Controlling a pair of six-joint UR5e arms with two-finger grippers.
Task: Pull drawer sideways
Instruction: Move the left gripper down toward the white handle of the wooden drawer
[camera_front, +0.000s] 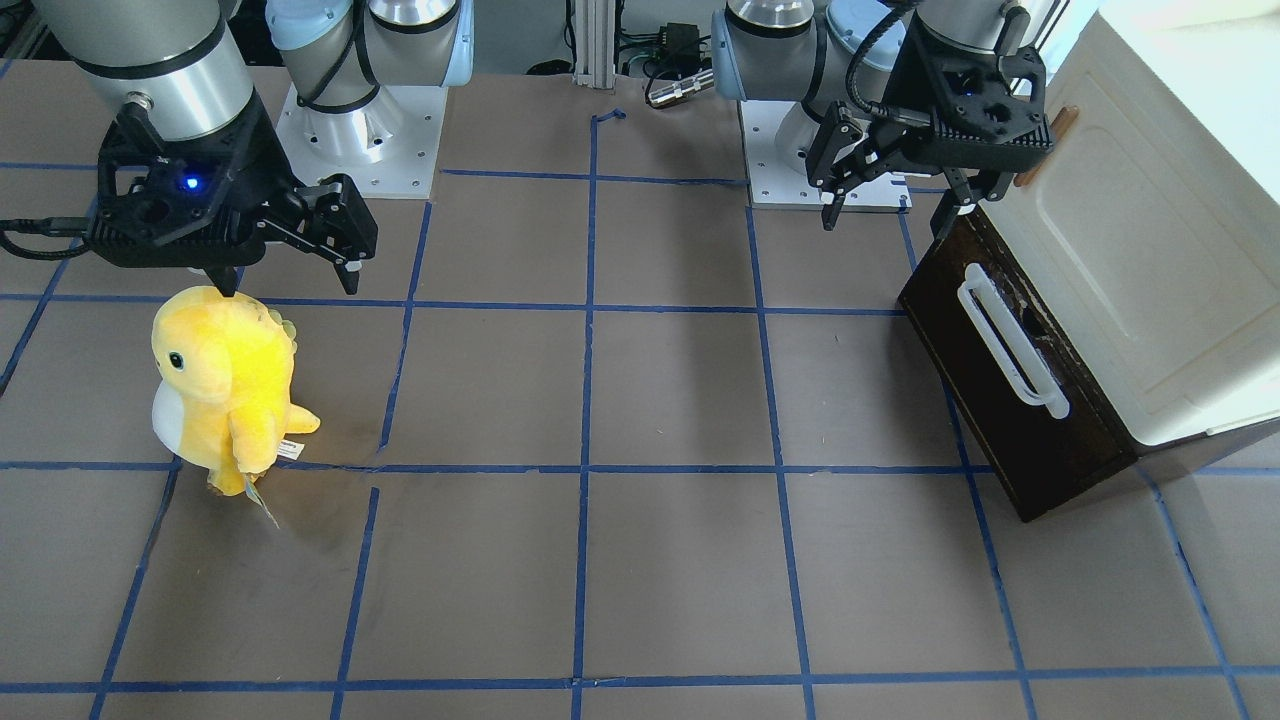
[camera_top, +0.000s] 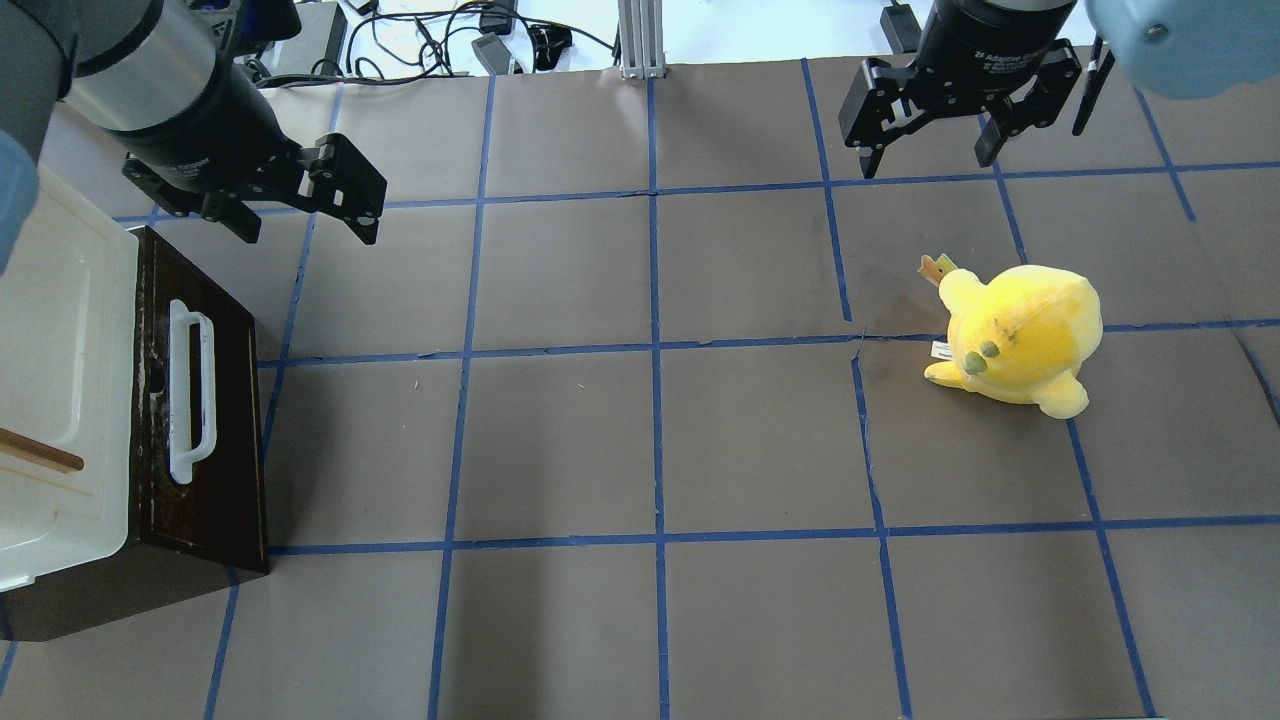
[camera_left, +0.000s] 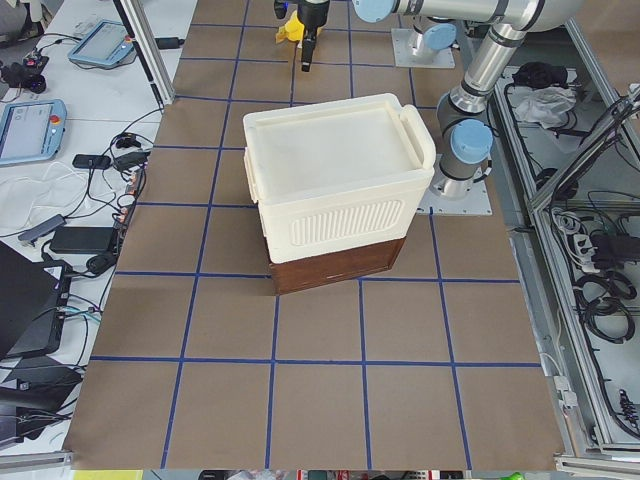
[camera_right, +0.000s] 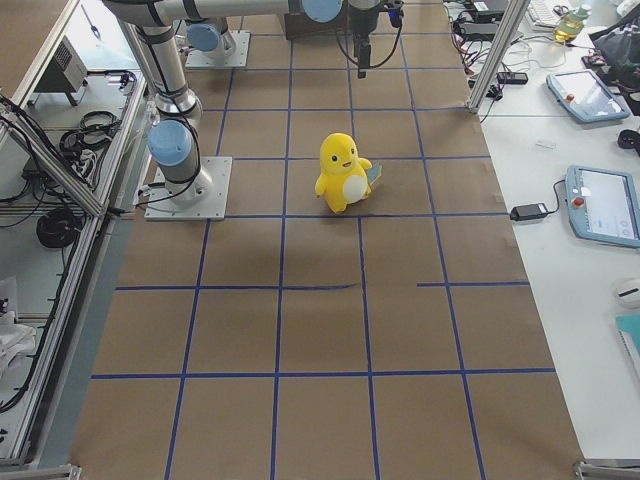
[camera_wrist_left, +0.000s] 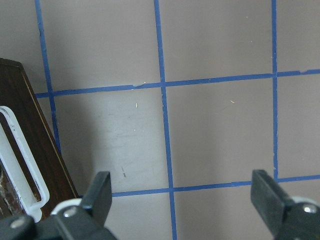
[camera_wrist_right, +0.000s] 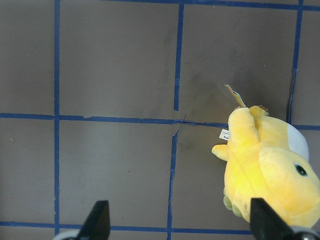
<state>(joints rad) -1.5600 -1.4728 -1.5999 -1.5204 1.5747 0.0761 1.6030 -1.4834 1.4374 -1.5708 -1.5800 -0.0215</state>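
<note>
At the table's left end, under a cream cabinet (camera_top: 60, 380): shut drawer (camera_top: 215, 440), dark front and white handle (camera_top: 190, 390) turned toward the middle. Hovering just off one end corner of that front, jaws spread wide and empty: left gripper (camera_top: 305, 215), probably staged to come across the handle for a sideways pull. Handle to one side of the jaws, not between them, untouched. Well apart, above the plush (camera_top: 1020, 335): right gripper (camera_top: 925, 160), likewise spread, seemingly kept clear.

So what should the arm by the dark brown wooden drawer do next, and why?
Probably swing the left gripper over the long white bar handle and lower its fingers around it. The gripper is open, hanging beside the dark brown wooden drawer, and nothing touches the handle yet.
</note>
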